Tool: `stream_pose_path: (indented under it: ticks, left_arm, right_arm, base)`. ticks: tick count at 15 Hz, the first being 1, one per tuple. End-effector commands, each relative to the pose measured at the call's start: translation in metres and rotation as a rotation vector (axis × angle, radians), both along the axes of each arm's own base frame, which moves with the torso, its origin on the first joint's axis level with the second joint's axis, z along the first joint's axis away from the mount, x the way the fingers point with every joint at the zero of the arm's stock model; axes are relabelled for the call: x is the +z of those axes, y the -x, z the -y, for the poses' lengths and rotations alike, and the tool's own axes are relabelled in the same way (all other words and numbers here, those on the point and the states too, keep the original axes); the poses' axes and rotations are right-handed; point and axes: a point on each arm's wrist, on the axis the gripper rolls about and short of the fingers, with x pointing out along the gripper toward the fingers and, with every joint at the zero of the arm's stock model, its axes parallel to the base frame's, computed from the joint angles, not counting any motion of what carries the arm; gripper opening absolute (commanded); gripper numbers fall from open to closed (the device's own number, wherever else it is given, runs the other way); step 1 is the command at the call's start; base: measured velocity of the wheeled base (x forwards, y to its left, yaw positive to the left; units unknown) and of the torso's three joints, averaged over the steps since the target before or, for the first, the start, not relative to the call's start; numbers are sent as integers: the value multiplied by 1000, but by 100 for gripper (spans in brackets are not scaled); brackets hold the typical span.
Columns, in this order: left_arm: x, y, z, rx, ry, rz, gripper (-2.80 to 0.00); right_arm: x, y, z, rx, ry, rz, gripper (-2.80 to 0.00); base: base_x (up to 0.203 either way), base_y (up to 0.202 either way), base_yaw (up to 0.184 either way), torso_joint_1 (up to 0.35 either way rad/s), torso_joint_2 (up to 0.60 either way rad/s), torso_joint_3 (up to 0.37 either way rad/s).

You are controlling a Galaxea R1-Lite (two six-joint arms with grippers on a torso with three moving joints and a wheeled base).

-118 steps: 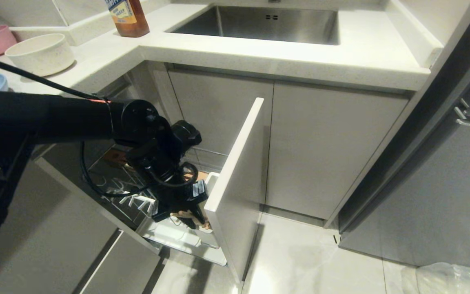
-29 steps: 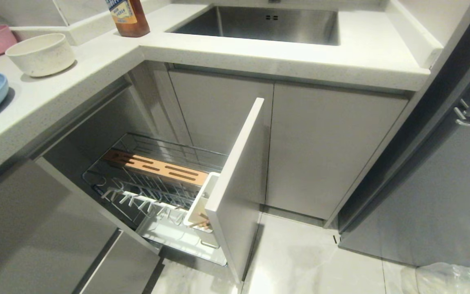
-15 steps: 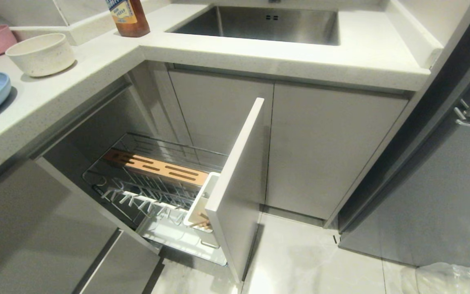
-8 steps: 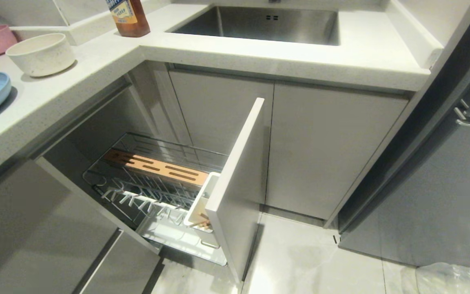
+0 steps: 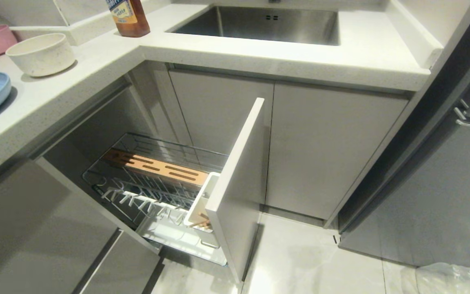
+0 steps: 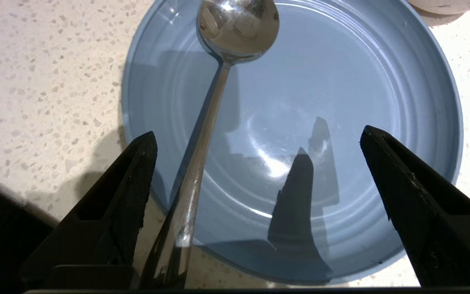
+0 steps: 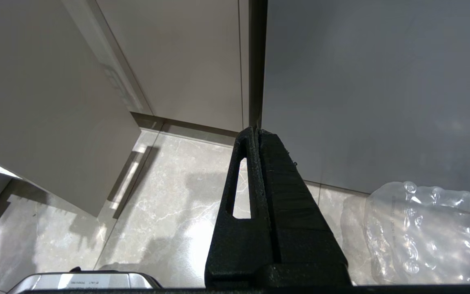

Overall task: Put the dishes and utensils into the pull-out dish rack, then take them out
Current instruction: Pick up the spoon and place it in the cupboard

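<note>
Speckled table (image 6: 35, 81): left tool (image 6: 255, 139) wide open, empty, above blue plate (image 6: 341, 102); spoon (image 6: 218, 81) beside one finger. Right tool (image 7: 259, 134) closed, empty.

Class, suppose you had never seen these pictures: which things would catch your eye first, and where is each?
First, the shiny spoon lying in the light-blue plate on the speckled counter, its handle over the rim, with the left pincer wide open above it. Next, the pull-out dish rack drawn out below the counter, chopsticks in its white utensil cup. The right pincer hangs shut over the floor.
</note>
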Motion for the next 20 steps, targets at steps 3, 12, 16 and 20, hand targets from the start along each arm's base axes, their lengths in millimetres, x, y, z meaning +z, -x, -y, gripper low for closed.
stream_pose_path:
  ticks: [3,12,16,20]
  left_arm:
    - [-2,-3,-1,-13,10,-5,0]
    - [-5,-13,3,-51,-2,-14,0]
    - [-5,-12,2,-24,-58,-41,0]
    - [-6,-12,1,-11,-61,-48,0]
  right_arm:
    - [0,0,0,0,0,-1,-280]
    - [0,0,0,0,0,-1,-280]
    - [0,0,0,0,0,-1,-280]
    - [0,0,0,0,0,-1,-280]
  base:
    - [0,0,0,0,0,0]
    - [0,0,0,0,0,0]
    - [0,0,0,0,0,0]
    - [0,0,0,0,0,0]
